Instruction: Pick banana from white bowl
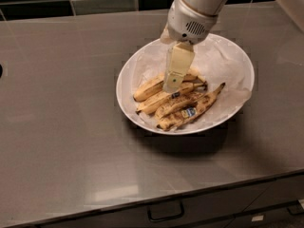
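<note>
No legible txt. Blue sticker (189, 112) on front banana (205, 102) in white bowl (123, 91), too small to read. Tool (172, 85) points down onto bananas (151, 87) just behind.

End effector (171, 87) in white bowl (122, 99) hides part of banana (147, 89)
</note>
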Tool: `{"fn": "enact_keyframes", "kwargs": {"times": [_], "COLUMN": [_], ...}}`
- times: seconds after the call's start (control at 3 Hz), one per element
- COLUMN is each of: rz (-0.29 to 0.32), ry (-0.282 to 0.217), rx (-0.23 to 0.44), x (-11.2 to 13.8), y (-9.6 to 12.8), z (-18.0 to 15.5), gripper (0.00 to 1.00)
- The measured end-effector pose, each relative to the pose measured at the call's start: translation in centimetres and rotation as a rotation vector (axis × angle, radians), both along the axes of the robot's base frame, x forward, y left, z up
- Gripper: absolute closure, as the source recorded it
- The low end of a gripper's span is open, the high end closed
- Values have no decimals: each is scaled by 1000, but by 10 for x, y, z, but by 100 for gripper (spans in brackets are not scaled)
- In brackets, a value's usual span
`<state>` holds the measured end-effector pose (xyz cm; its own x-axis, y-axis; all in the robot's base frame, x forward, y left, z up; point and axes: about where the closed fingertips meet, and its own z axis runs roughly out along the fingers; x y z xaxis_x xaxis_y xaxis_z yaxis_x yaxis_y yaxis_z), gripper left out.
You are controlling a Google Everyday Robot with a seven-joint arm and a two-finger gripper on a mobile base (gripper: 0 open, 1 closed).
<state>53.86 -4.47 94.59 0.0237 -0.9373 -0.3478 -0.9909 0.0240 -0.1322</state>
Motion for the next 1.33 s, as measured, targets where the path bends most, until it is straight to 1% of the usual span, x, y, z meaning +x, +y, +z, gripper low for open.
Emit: {"fn": "enact_keyframes", "kwargs": {"times": [0.33,0.67,1.0,1.33], "rz": [9,24,23,10], "ry": [53,87,99,100], "rx": [4,2,-13,-26], "x": [3,8,14,14], "y": [5,6,0,-8], "z": [-23,-37,-40,-40], "gripper": [13,12,17,21]}}
